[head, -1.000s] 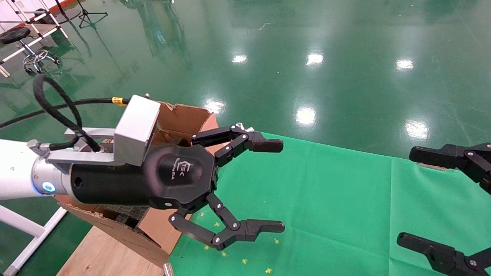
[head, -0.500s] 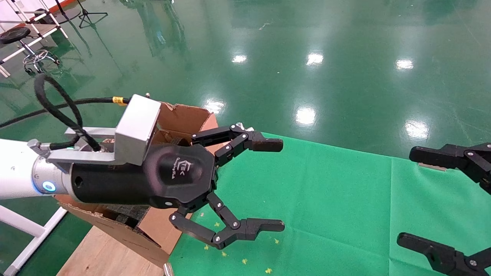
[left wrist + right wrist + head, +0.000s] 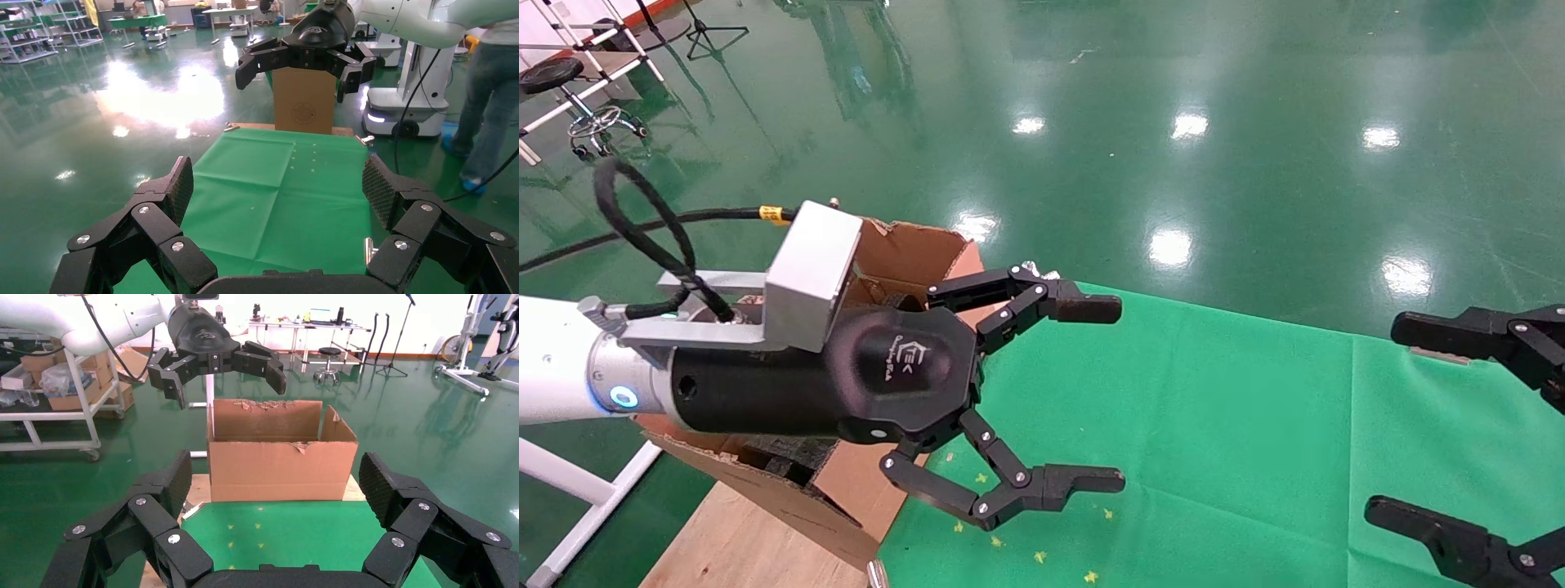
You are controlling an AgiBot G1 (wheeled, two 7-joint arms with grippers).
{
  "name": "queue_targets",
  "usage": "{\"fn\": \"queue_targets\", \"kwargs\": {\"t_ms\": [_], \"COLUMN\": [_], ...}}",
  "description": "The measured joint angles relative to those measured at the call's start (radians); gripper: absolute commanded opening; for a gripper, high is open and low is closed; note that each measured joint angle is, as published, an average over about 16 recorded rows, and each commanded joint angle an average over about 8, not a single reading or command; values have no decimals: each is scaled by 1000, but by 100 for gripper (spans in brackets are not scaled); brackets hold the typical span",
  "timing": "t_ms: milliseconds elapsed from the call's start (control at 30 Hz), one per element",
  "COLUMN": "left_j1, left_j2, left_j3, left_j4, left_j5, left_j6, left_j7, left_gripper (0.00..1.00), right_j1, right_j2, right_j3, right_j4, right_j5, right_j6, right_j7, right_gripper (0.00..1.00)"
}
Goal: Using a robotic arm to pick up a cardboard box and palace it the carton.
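Observation:
My left gripper (image 3: 1103, 392), on the white robotic arm (image 3: 552, 359) with the silver wrist, is open and empty above the green cloth, just in front of the carton (image 3: 911, 245). The carton is large, brown, open-topped with torn edges, and stands at the table's left end; it also shows in the right wrist view (image 3: 281, 459). My right gripper (image 3: 1389, 416) is open and empty at the right edge. In the left wrist view a brown cardboard box (image 3: 304, 104) stands upright at the cloth's far end, behind the right gripper (image 3: 304, 58). Both own-wrist views show open, empty jaws (image 3: 278, 184) (image 3: 278, 478).
A green cloth (image 3: 1214, 425) covers the wooden table (image 3: 740, 539). A person (image 3: 483, 92) and a white robot base (image 3: 398, 110) stand beyond the table's right end. A wheeled rack (image 3: 61, 386) and stool (image 3: 552, 73) stand on the left side.

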Motion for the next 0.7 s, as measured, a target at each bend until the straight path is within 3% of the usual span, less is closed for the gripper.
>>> {"fn": "queue_targets", "kwargs": {"t_ms": [700], "left_j1": [0], "left_j2": [0], "left_j3": [0], "left_j4": [0], "left_j5": [0], "left_j6": [0], "left_j7": [0], "left_gripper": [100], "right_j1": [0], "right_j2": [0], "right_j3": [0], "right_j4": [0], "right_j5": [0], "right_j6": [0], "right_j7": [0], "right_gripper": [100]}}
